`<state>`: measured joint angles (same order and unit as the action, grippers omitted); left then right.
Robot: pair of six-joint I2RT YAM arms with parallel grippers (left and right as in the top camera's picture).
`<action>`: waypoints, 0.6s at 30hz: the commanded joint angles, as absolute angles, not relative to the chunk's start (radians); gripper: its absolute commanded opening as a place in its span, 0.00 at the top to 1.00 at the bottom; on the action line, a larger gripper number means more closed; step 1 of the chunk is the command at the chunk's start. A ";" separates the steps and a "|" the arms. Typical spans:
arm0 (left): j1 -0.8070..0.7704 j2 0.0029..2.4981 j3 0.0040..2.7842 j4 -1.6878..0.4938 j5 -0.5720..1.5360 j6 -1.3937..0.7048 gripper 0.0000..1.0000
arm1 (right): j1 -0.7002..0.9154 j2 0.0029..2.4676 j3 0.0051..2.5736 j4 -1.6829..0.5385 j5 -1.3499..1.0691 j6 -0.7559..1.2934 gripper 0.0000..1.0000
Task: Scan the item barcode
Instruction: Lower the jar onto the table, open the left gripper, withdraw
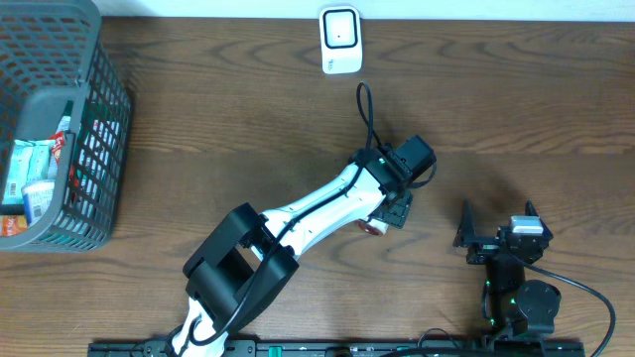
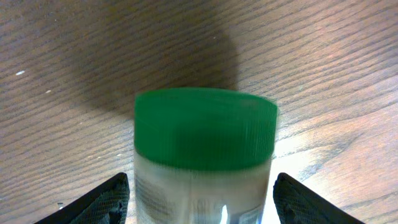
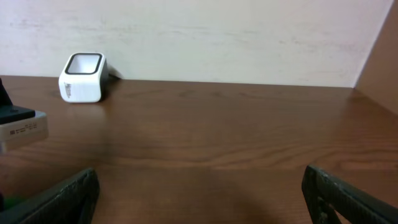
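Wooden table (image 1: 248, 99) with basket (image 1: 99, 129), scanner (image 1: 339, 38)

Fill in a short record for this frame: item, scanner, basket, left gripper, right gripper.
item: bottle, green cap, blurred in the left wrist view
scanner: white scanner, top centre of the overhead view, well apart from the bottle
basket: grey basket, far left, holding packets
left gripper: jaws either side of the bottle; contact unclear
right gripper: open, nothing between its jaws

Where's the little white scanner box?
Top centre in the overhead view: the white scanner box sits at the far edge of the table, beyond the left claw.
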<state>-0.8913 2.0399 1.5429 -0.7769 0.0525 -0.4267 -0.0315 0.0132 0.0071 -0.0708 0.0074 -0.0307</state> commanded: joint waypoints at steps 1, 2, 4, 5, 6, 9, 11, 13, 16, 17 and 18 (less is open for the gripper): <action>-0.888 2.040 1.509 -0.776 0.044 -0.436 0.27 | -0.038 0.014 0.006 -0.075 0.010 -0.035 0.01; -0.888 2.040 1.505 -0.776 0.044 -0.436 0.27 | -0.038 0.013 0.006 -0.075 0.010 -0.035 0.01; -0.888 2.040 1.499 -0.776 0.044 -0.436 0.27 | -0.038 0.014 0.006 -0.075 0.010 -0.035 0.01; -0.888 2.040 1.500 -0.776 0.043 -0.436 0.27 | -0.038 0.013 0.006 -0.075 0.009 -0.035 0.01; -0.888 2.040 1.500 -0.776 0.043 -0.435 0.27 | -0.038 0.014 0.006 -0.075 0.010 -0.035 0.01; -0.888 2.038 1.505 -0.776 0.043 -0.435 0.26 | -0.038 0.013 0.006 -0.075 0.010 -0.035 0.01; -0.888 2.038 1.512 -0.779 0.044 -0.436 0.22 | -0.038 0.014 0.006 -0.075 0.009 -0.035 0.01; -0.888 2.037 1.522 -0.786 0.043 -0.435 0.22 | -0.038 0.014 0.006 -0.075 0.010 -0.035 0.01; -0.888 2.024 1.525 -0.787 0.042 -0.435 0.21 | -0.038 0.014 0.006 -0.075 0.010 -0.035 0.01; -0.888 2.017 1.525 -0.787 0.038 -0.434 0.21 | -0.038 0.014 0.006 -0.075 0.010 -0.035 0.01; -0.887 2.011 1.525 -0.787 0.036 -0.428 0.21 | -0.038 0.014 0.006 -0.075 0.010 -0.035 0.01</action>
<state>-0.8913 2.0399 1.5097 -0.7818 0.0521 -0.4297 -0.0315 0.0132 0.0071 -0.0708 0.0074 -0.0307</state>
